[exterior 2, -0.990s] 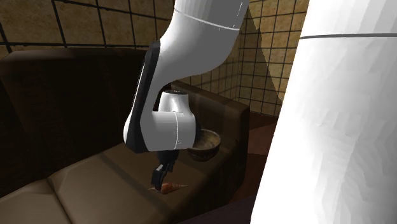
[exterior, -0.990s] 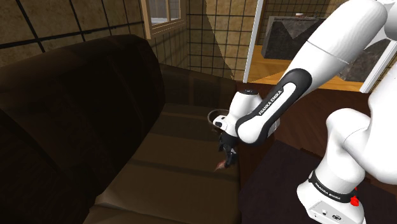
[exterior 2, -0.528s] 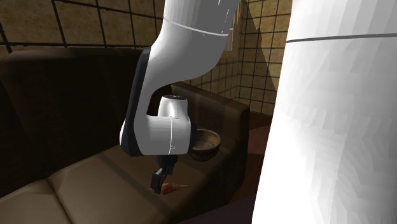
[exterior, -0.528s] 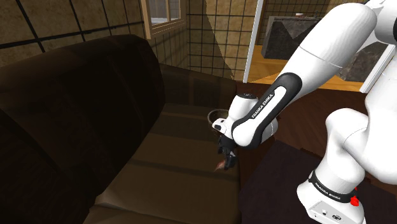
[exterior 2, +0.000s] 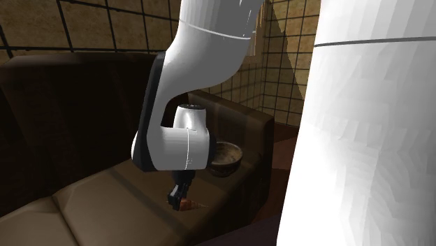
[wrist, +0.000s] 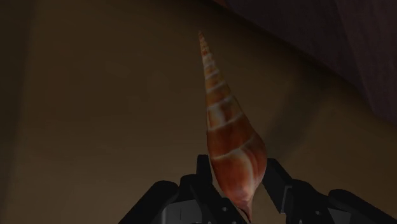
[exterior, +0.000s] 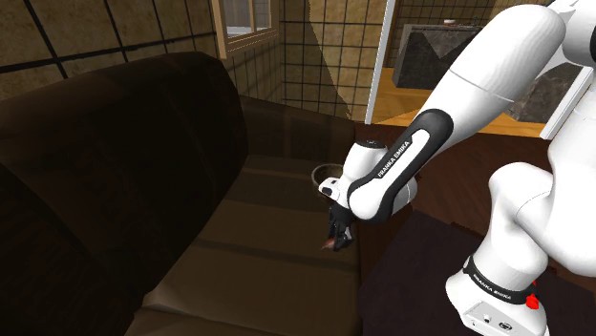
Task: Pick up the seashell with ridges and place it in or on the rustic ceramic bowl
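Observation:
A long, pointed orange-brown seashell (wrist: 229,137) with spiral ridges lies on the dark brown sofa seat (exterior: 258,258). My black gripper (wrist: 236,181) is shut on its wide end, one finger on each side, with the tip pointing away from the hand. In the shoulder view the gripper (exterior: 334,241) is down at the seat cushion by the sofa's front edge, with the seashell (exterior: 328,244) a small reddish spot at its tip. The second exterior view has the seashell (exterior 2: 189,204) under the gripper (exterior 2: 178,198). The rustic bowl (exterior 2: 225,158) stands on the seat just beyond, near the armrest; its rim (exterior: 323,174) peeks out behind my arm.
The sofa's tall backrest (exterior: 105,153) rises at the shoulder view's left. An armrest (exterior 2: 260,133) ends the sofa beside the bowl. Tiled walls (exterior 2: 105,28) stand behind, and a dark rug (exterior: 411,286) lies on the floor below the seat's front edge.
The fingers have gone from open to shut on the seashell. The hand had lowered slightly toward the seat before that. The shell's long tip now shows less beside the gripper.

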Motion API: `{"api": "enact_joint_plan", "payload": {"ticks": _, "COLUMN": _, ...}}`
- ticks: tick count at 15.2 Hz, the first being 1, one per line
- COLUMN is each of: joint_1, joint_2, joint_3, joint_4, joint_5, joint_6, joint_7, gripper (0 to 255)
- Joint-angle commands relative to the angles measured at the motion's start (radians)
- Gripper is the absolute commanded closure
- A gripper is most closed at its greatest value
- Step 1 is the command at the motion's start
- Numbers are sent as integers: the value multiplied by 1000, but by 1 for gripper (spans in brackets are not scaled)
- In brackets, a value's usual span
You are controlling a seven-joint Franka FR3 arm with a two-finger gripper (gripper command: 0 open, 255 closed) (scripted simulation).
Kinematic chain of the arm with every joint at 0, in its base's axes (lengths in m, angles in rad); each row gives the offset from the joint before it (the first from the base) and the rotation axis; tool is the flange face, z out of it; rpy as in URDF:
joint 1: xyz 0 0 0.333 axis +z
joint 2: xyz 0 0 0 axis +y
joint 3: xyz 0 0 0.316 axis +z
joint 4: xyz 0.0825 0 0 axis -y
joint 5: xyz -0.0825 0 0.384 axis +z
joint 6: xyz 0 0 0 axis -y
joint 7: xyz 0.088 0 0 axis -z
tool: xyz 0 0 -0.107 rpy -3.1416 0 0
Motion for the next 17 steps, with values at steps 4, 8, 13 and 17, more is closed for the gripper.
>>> {"api": "enact_joint_plan", "payload": {"ticks": 4, "joint_1": 0, "joint_2": 0, "joint_3": 0, "joint_4": 0, "joint_5": 0, "joint_6": 0, "joint_7": 0, "gripper": 255}}
{"api": "enact_joint_plan", "payload": {"ticks": 8, "joint_1": -26, "joint_2": -83, "joint_3": -14, "joint_4": -18, "joint_5": -181, "joint_6": -52, "joint_7": 140, "gripper": 255}}
{"api": "enact_joint_plan", "payload": {"ticks": 13, "joint_1": -78, "joint_2": -178, "joint_3": 7, "joint_4": -24, "joint_5": -321, "joint_6": -134, "joint_7": 250, "gripper": 255}}
{"api": "enact_joint_plan", "payload": {"ticks": 17, "joint_1": -112, "joint_2": -247, "joint_3": 27, "joint_4": -19, "joint_5": -385, "joint_6": -205, "joint_7": 303, "gripper": 255}}
